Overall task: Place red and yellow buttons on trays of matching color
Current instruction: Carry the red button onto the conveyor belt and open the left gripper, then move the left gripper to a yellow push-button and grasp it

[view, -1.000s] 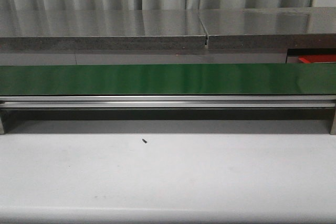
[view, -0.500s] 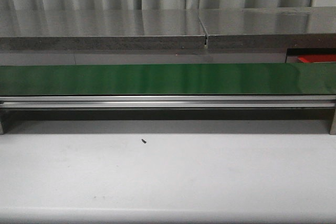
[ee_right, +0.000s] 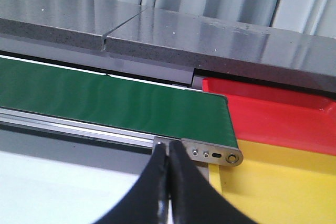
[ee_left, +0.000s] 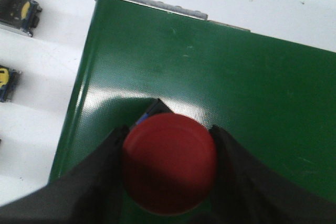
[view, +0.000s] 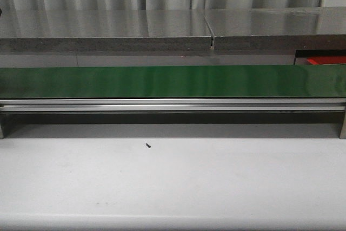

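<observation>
Overhead, the left wrist view shows the left gripper [ee_left: 168,174] clenched around a red button [ee_left: 169,169], its two dark fingers [ee_left: 102,177] pressing the button's sides. The button hangs over the long green belt [ee_left: 220,93], close to the belt's metal-capped end. Beyond that end lies a pale surface with two small yellow-and-black objects [ee_left: 18,9].

From the right wrist, the right gripper [ee_right: 169,156] shows its two black fingers pressed together, holding nothing. It sits just in front of the belt's other end, near the rounded metal end plate. A red tray [ee_right: 273,111] lies just past that end of the belt, with a yellow tray [ee_right: 278,182] beside it on the nearer side.

Across the front view, the green belt spans the full width above the white bench [view: 216,182]. A tiny black speck [view: 147,145] lies on the bench. A sliver of the red tray appears at the far right edge. Neither gripper appears in this view.
</observation>
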Robot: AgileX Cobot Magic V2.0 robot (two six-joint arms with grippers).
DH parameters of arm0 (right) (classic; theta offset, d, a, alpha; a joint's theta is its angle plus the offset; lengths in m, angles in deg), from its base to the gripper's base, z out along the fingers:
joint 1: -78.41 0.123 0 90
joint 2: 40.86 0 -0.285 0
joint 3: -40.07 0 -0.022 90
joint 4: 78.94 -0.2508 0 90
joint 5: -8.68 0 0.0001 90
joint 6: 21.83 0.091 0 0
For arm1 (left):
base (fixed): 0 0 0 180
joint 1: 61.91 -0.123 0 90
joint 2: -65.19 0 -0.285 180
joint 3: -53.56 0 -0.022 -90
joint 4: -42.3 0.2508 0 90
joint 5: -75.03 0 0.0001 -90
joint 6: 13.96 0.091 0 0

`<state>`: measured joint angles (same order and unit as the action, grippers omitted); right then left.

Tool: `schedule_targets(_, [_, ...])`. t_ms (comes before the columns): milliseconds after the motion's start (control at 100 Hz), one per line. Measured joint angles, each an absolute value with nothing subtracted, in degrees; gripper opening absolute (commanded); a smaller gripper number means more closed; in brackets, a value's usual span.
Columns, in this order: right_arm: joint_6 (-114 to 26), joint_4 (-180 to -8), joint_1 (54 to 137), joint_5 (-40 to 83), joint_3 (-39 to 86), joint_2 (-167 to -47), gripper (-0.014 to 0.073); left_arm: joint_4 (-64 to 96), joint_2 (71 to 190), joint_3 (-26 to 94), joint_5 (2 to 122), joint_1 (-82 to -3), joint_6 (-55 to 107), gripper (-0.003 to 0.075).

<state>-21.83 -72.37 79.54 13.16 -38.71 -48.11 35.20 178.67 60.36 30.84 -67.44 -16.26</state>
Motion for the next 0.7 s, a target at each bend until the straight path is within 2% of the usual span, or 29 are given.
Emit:
schedule_targets(80, [-21.83,-72.37,79.54,13.16,-38.71,-48.11,-0.0118,34.66,178.67,60.46,30.69,-67.44,-16.26,0.0359])
schedule_targets(130, [-21.83,-72.37,79.54,13.16,-38.71,-48.11,-0.0118,34.51,178.67,60.40,30.69,-67.44,-16.26,0.0503])
schedule_targets(180, [-21.83,-72.37,79.54,13.16,-38.71,-48.11,-0.0118,34.51,178.67,60.40,30.55,-67.44,-16.26,0.0613])
schedule_targets(250, [-21.83,-72.37,79.54,13.16,-38.71,-48.11,-0.0118,34.22,178.67,60.40,30.55,-67.44,-16.26,0.0701])
schedule_targets(450, [-21.83,-72.37,79.54,13.16,-38.71,-48.11,-0.0118,33.13,178.75,61.98,29.07,-67.44,-16.26,0.0656])
schedule_targets(700, [-21.83,-72.37,79.54,13.16,-38.71,-48.11,-0.0118,34.17,172.45,62.82,28.17,-67.56,-16.37,0.0652])
